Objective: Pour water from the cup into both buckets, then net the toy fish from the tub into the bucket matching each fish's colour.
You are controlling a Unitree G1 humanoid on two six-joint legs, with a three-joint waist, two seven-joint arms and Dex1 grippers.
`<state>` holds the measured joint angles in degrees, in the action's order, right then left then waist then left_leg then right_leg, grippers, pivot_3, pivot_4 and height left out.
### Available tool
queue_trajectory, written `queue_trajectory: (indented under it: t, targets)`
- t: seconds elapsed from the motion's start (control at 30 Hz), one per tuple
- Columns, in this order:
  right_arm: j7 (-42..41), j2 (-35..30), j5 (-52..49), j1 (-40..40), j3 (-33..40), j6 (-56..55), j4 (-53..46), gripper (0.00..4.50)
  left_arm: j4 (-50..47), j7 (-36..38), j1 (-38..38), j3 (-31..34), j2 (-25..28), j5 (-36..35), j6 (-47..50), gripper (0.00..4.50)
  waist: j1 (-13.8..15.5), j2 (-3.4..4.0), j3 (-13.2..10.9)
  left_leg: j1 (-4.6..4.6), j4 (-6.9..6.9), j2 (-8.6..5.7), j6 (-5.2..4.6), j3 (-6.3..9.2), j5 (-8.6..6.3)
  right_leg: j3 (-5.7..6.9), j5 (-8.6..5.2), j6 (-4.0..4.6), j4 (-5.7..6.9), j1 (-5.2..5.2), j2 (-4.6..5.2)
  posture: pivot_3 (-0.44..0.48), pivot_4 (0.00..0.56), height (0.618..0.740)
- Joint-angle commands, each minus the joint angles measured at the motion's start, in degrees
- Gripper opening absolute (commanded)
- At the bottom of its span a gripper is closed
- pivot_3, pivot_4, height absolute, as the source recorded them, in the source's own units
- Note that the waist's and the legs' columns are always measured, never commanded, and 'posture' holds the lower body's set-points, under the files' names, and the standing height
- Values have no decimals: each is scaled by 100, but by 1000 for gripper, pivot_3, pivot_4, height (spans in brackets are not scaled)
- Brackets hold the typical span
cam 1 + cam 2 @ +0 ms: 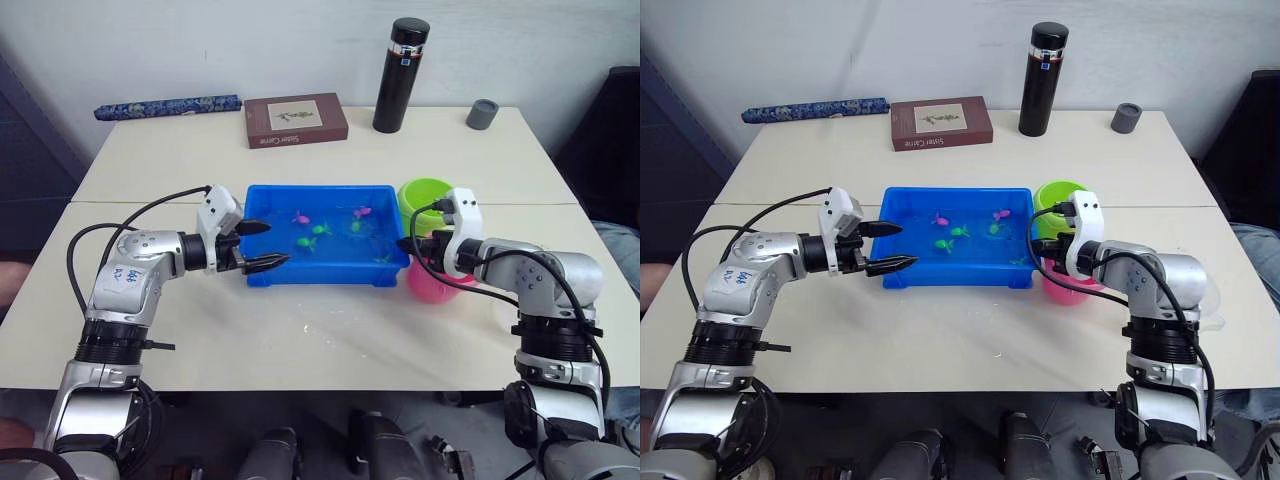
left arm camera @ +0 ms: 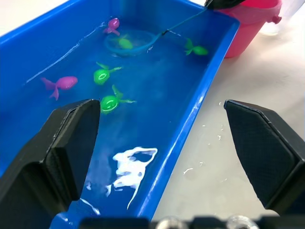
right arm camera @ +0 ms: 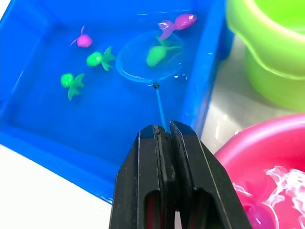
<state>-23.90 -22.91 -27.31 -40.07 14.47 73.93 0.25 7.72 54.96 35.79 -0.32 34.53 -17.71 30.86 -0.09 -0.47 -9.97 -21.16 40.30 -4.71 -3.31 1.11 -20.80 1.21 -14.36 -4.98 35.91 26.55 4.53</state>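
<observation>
While clamped together on the thin stick of the net (image 3: 148,61), right gripper (image 3: 163,136) hangs at the tub's (image 1: 262,196) near-right corner, above the wall, with the pink bucket (image 1: 430,284) directly beneath the wrist and the green bucket (image 1: 425,197) just beyond it. Net hoop lies out ahead of the closed fingers, down in the water, ringing one green fish (image 3: 157,54) — a pink fish (image 3: 175,23) touching or just past the hoop's far rim. Two more green fish (image 3: 99,58) (image 3: 71,82) and a second pink fish (image 3: 83,40) float further along from the hoop, apart from it. Another green fish (image 2: 196,48) sits close to the tub wall nearest the right gripper. Water visible inside the pink bucket.

Left gripper (image 1: 256,246) spread wide and holding nothing, fingers straddling the tub's near long wall, toward its left end — one finger over the water, the other outside over the table (image 1: 300,330). Small water splashes on the table beside that outer finger.
</observation>
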Motion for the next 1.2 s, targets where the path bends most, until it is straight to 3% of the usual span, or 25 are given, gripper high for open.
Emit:
queue_trajectory:
  t: [0.03, 0.37, 0.7, 1.2]
  targets:
    - [93, 21, -167, -130, 205, 139, -90, 0, 8, 8, 218, 24, -20, -14, -149, 4482, 2, 0, 0, 0, 0, 0, 0, 0, 0, 0, 0, 0, 0, 0, 0, 0, 150, 740]
    - [247, 101, -258, -136, 216, 225, 0, 0, 125, 21, 273, 2, -18, -9, -253, 4482, -4, 1, 1, 1, -4, 0, 0, -1, 0, 0, 0, 0, 0, 1, 0, 0, 150, 740]
    - [1098, 577, -256, -663, 1067, 522, 486, 0, 76, 4, 291, -6, -101, -23, -300, 4482, -9, 2, 0, 0, -8, -1, 1, -2, 1, -1, 0, 0, 0, 4, 0, 0, 150, 740]
    - [1463, 710, -398, -846, 1492, 1155, 186, 0, 180, 9, 318, -31, -200, 7, -451, 4482, -11, 2, 0, 0, -10, -1, 1, -2, 1, -2, 0, 0, 0, 4, 1, 0, 150, 740]
